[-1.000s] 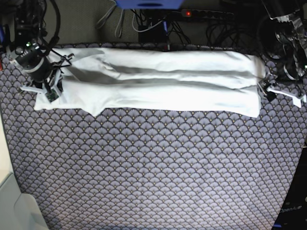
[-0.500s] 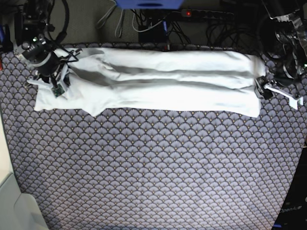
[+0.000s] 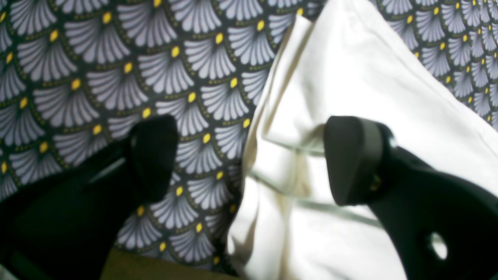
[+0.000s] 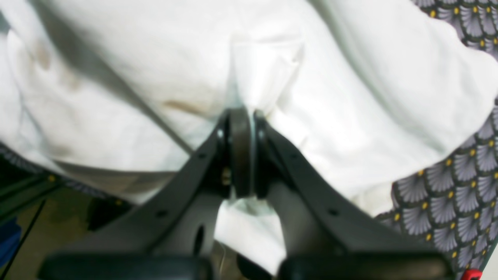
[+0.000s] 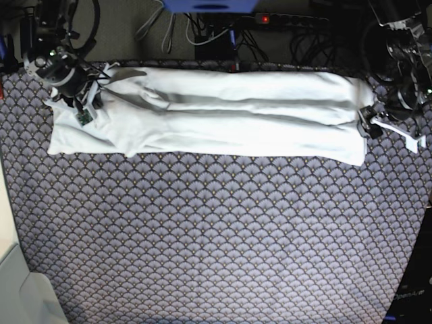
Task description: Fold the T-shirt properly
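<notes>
Left wrist view: left gripper jaws wide, straddling edge of one T-shirt on patterned cloth.
Right wrist view: right gripper jaws pinching shirt fold.
Base view: one shirt, long band across far desk; two arms at ends.

You have open patterned desk all along the near side of the T-shirt. Behind it, cables and a power strip crowd the far edge.

Base view: high overhead, looking down on the whole scallop-patterned cloth. Wrist views: close, low, between each gripper's fingers. All share the T-shirt, at opposite ends.
</notes>
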